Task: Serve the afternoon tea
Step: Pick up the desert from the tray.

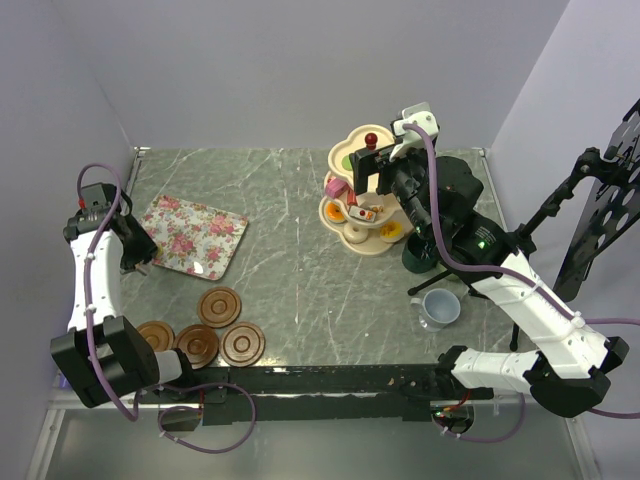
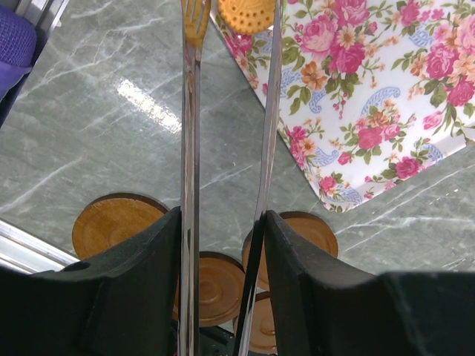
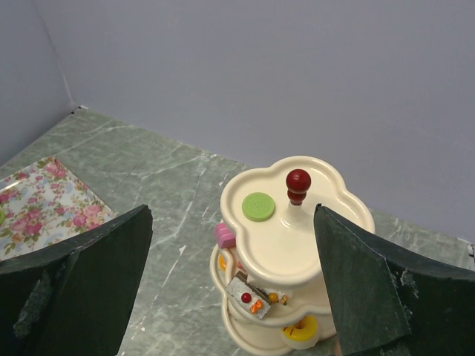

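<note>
The cream three-tier stand [image 1: 350, 158] with its red knob [image 1: 371, 138] stands at the back right and carries small cakes. In the right wrist view a green disc [image 3: 258, 206] lies on the stand [image 3: 297, 245], with a pink cake [image 3: 225, 236], a grey slice [image 3: 249, 293] and a yellow ring [image 3: 303, 331] on the lower tiers. My right gripper [image 1: 375, 172] hovers open over the stand, nothing between its fingers [image 3: 96, 274]. My left gripper [image 1: 135, 256] is shut on thin metal tongs [image 2: 190, 148]. An orange round biscuit [image 2: 246, 13] sits between the tong tips at the tray's edge.
The floral tray [image 1: 195, 235] lies at the left. Several brown saucers [image 1: 220, 306] sit near the front left edge. A grey-blue mug [image 1: 438, 308] and a dark green mug [image 1: 418, 256] stand by the right arm. Purple walls enclose the table.
</note>
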Robot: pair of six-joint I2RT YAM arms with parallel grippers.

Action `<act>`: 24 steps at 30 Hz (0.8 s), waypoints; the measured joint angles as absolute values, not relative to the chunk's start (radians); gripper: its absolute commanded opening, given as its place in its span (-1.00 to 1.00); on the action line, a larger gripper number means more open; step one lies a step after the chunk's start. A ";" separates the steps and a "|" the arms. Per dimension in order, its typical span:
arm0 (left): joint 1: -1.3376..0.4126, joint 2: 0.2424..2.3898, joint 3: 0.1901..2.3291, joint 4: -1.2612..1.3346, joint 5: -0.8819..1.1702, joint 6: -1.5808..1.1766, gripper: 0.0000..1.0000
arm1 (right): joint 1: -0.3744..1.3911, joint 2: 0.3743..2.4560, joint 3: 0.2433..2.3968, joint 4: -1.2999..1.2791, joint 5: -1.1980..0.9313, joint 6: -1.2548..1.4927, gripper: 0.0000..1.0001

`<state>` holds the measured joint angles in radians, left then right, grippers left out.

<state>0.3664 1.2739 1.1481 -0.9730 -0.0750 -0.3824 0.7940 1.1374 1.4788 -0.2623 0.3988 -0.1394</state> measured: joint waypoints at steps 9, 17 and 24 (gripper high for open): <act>0.366 1.275 1.132 -0.962 -0.057 -0.379 0.00 | 0.790 1.138 1.479 -0.262 0.399 -0.139 0.91; 0.366 1.275 1.132 -0.962 -0.057 -0.379 -0.18 | 0.787 1.143 1.479 -0.262 0.399 -0.139 0.90; 0.366 1.274 1.149 -0.970 -0.057 -0.379 -0.24 | 0.787 1.148 1.479 -0.262 0.398 -0.139 0.90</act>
<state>0.3664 1.2739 1.1492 -0.9695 -0.0570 -0.3794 0.7872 1.1477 1.4788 -0.2623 0.3985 -0.1394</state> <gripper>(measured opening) 0.439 0.953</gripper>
